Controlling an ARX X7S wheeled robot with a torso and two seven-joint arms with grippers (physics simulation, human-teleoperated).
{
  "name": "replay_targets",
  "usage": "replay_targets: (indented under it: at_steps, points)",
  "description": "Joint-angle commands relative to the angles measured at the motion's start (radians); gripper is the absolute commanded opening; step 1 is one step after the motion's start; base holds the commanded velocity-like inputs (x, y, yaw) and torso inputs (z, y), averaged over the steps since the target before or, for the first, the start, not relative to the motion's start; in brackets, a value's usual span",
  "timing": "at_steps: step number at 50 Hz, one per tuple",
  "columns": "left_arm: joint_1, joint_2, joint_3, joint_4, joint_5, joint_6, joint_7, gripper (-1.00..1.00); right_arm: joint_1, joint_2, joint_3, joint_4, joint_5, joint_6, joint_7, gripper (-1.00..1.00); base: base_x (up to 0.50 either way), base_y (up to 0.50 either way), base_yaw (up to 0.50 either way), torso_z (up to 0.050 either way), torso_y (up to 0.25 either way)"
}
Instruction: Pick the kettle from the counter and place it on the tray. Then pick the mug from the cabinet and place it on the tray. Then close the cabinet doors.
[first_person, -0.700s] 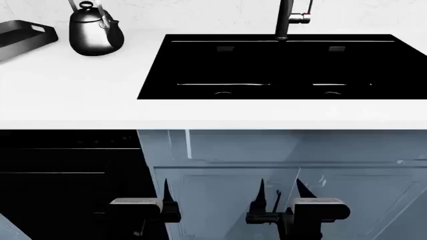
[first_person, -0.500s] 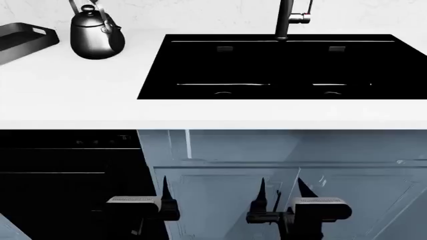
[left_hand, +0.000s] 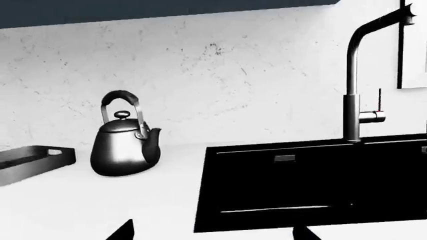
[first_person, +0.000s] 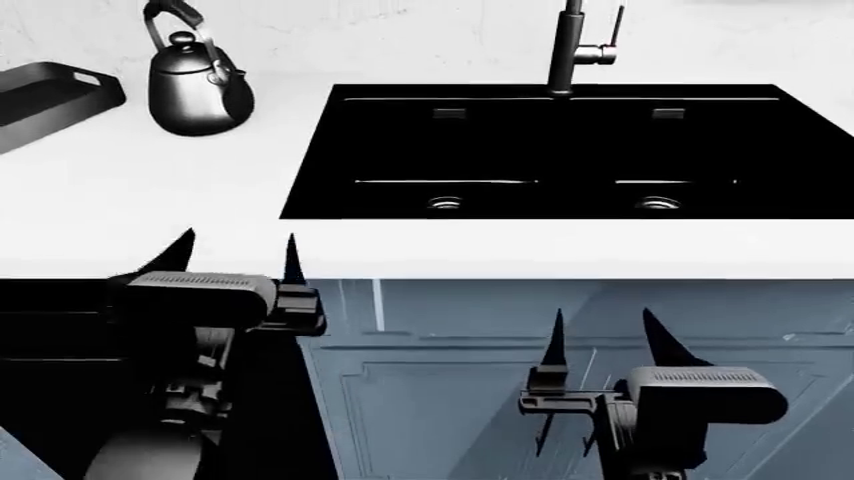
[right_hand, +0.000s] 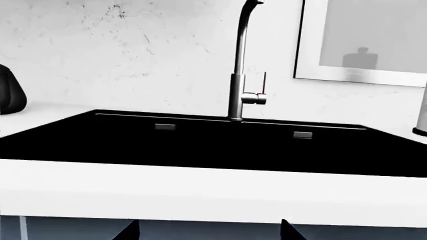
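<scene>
head view: kettle (first_person: 198, 92) stands on the counter (first_person: 147, 190) at upper left, just beside the tray (first_person: 54, 95). left gripper (first_person: 238, 250) and right gripper (first_person: 603, 335), jaws open and empty. risk: a low reach clips the counter edge.

Cut-offs and unreadables, all three views

Tray (first_person: 54, 90) runs off the head view's left edge and is clipped in the left wrist view (left_hand: 30, 162) too, so we can't see its far end. Kettle (right_hand: 10, 95) shows only as a dark sliver at the right wrist view's edge. Faucet (first_person: 574, 45) loses its top in the head view. In both wrist views we get only the fingertips (left_hand: 123, 231) (right_hand: 130, 231). Right arm is cropped at the head view's bottom. Dark shape in the window (right_hand: 362, 57) too blurred to name.
</scene>
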Motion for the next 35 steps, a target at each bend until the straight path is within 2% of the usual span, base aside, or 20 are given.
replay_targets:
  at_steps: [1,5,9,14,19,28,35]
  points:
    - [-0.517,-0.095,0.047,0.198,0.004,-0.525,-0.025,1.00,0.005,0.031,-0.010,-0.188,-0.007,0.120,0.023,1.00,0.00,0.00,0.00,0.050,0.002]
    - [-0.872,-0.088,0.083,0.085,-0.002,-0.698,-0.013,1.00,-0.004,0.033,-0.023,-0.182,-0.006,0.108,0.025,1.00,0.00,0.00,0.00,0.050,0.001]
    - [-1.198,-0.059,0.125,-0.134,0.003,-0.752,-0.004,1.00,-0.006,0.035,-0.030,-0.182,-0.004,0.105,0.030,1.00,0.00,0.00,0.00,0.050,0.001]
    - [-1.490,-0.018,0.173,-0.448,0.026,-0.683,-0.007,1.00,-0.013,0.041,-0.034,-0.187,0.000,0.101,0.033,1.00,0.00,0.00,0.00,0.050,0.001]
    - [-1.740,0.030,0.195,-0.834,0.057,-0.537,-0.029,1.00,-0.016,0.049,-0.038,-0.205,0.001,0.111,0.036,1.00,0.00,0.00,0.00,0.050,0.002]
    - [-2.114,0.108,0.228,-1.618,0.100,-0.164,-0.076,1.00,-0.011,0.061,-0.044,-0.242,0.001,0.137,0.044,1.00,0.00,0.00,0.00,0.050,0.001]
    - [-2.126,0.123,0.107,-1.670,0.228,-0.153,-0.059,1.00,-0.007,0.066,-0.027,-0.273,0.028,0.166,0.046,1.00,0.00,-0.06,0.00,0.050,0.003]
